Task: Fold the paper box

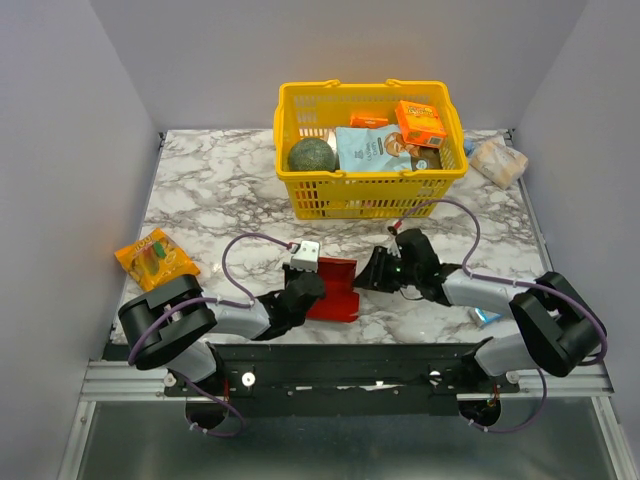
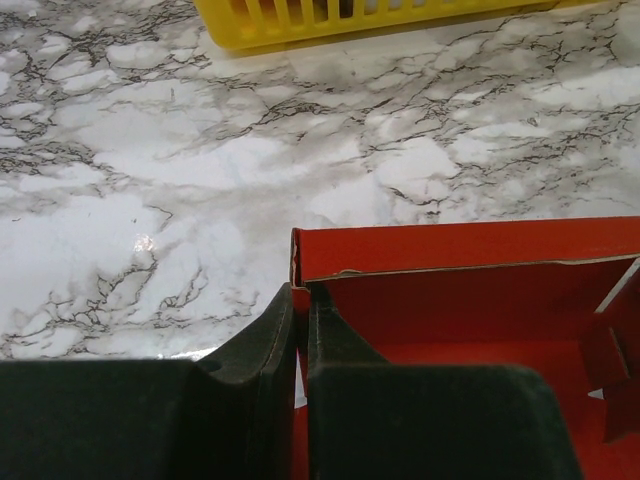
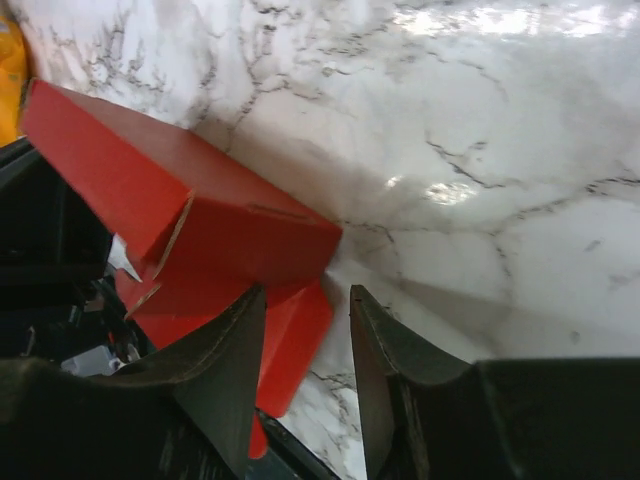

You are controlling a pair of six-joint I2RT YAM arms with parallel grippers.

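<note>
Red paper box (image 1: 335,290) sits on the marble tabletop (image 1: 220,190) near the front edge, btwn the two arms and in front of the yellow basket (image 1: 300,200), w/ bare marble btwn box and basket. The box is partly formed. In the left wrist view a long back wall stands up w/ a folded top edge, the red floor shows inside, and a small side flap stands at the right end. In the right wrist view the box's outer panel runs up and away to the left, and a loose flap sticks out below it.

Left gripper (image 2: 300,305) is narrow and pinches the box's left end wall at the corner, one finger outside and one inside, wall sandwiched btwn them.

Right gripper (image 3: 305,300) is at the box's right end, fingers apart at roughly half width. The loose flap lies partly in the gap next to one finger, while the other finger is clear of it over marble, so no clamp on the card.

Basket holds a green melon, a blue packet (image 1: 372,150) and an orange carton (image 1: 420,122). An orange snack packet (image 1: 155,258) lies at the tabletop's left side, well apart from the box. A pale wrapped packet (image 1: 498,160) lies just right of the basket.
</note>
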